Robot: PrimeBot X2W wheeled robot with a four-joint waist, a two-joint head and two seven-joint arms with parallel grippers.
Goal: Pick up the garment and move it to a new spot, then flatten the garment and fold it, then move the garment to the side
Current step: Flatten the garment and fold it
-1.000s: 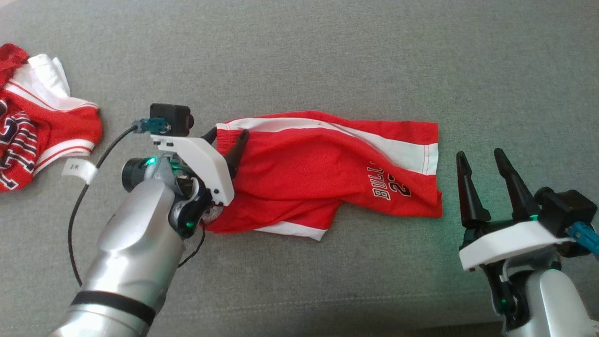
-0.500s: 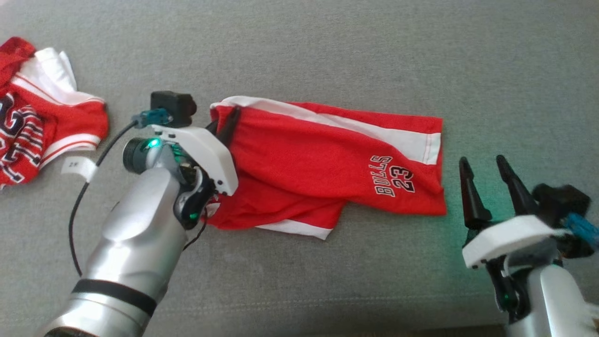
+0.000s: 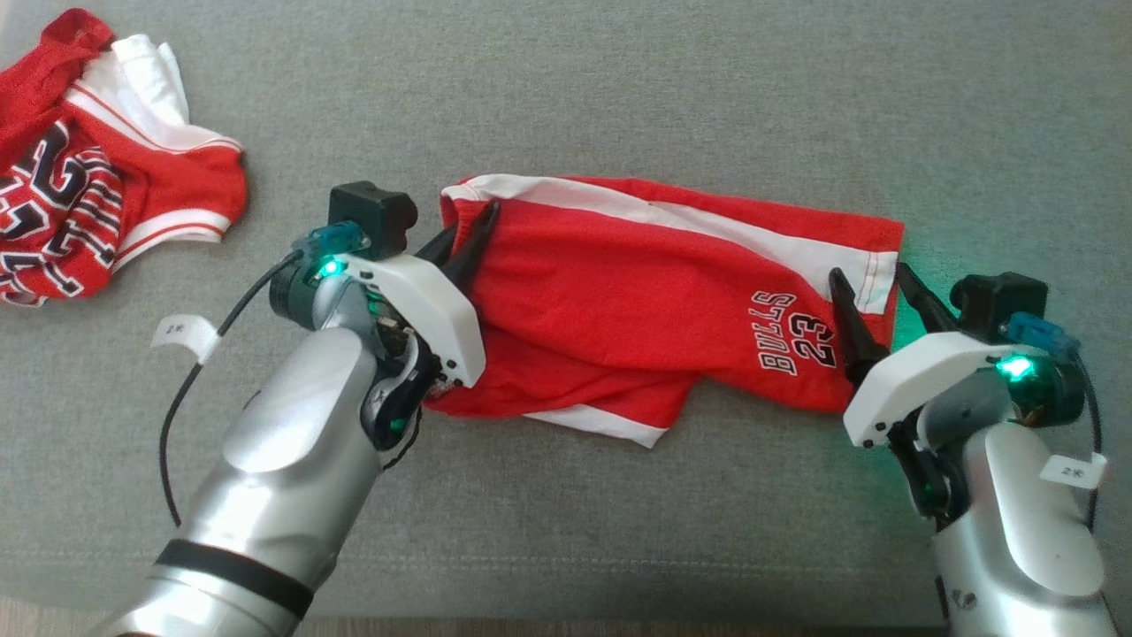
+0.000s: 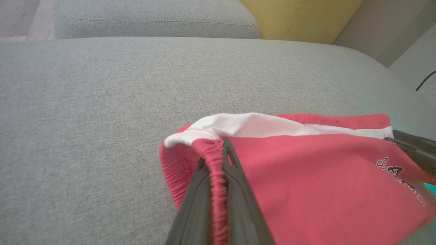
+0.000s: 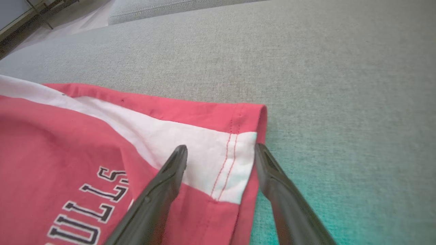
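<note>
Sitting far left on the grey sofa seat (image 3: 619, 88), a crumpled red-and-white jersey (image 3: 115, 203) lies well apart from the work. The whole head view has shifted vs 0.5 s ago, so that's the camera, not the cloth.

Next, the L gripper (image 3: 469, 234): jaws still pinched shut on the elastic waistband (image 4: 218, 160) of the red shorts (image 3: 619, 301), same hold as before.

The shorts lie mid-seat btwn the two grippers. Their long axis runs left-right w/ a slight tilt, waistband end pointing left, leg hems right. A white side stripe runs along the far edge, and the "BULLS 23" print sits near the right end.

Biggest change is at right. The R gripper (image 3: 871, 279) was clear of the cloth, beside the hem. Now its jaws stand open, straddling the hem's white corner (image 5: 235, 160), w/ one finger (image 5: 170, 177) over the fabric and the other just past the edge, over the seat.
</note>
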